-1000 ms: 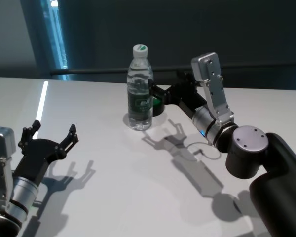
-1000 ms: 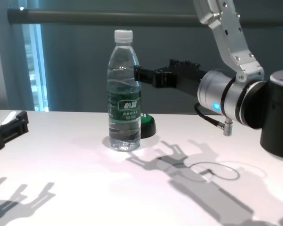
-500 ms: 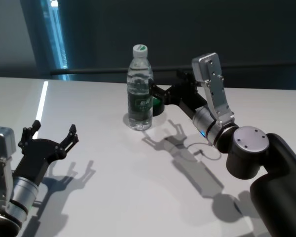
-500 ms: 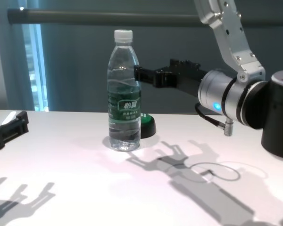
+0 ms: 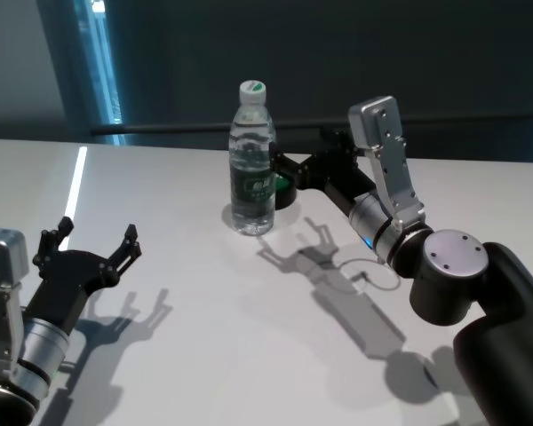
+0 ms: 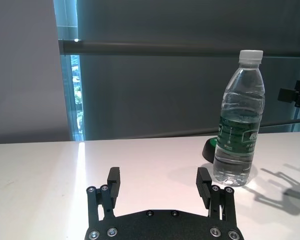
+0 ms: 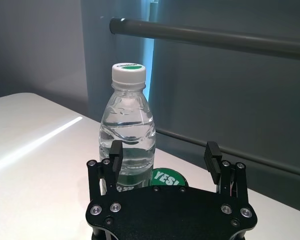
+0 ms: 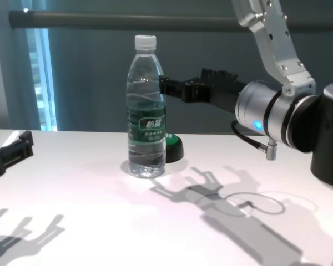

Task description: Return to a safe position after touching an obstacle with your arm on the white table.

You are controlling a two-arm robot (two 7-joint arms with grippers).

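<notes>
1. White table (image 5: 204,311) is stretching out before me under a dark wall, and the bottle (image 5: 251,160) is standing upright on its far middle.
2. Just behind the bottle a green dome (image 8: 173,148) is sitting on the table.
3. My right claw (image 5: 280,164) is hovering above the table beside the bottle's right flank, fingers spread wide.
4. My left claw (image 5: 87,247) is idling near the table's left edge, well apart, also gaping wide.

Dim backdrop, bright glare streak on my white table (image 5: 204,337), crisp arm shadows, focus sharp
</notes>
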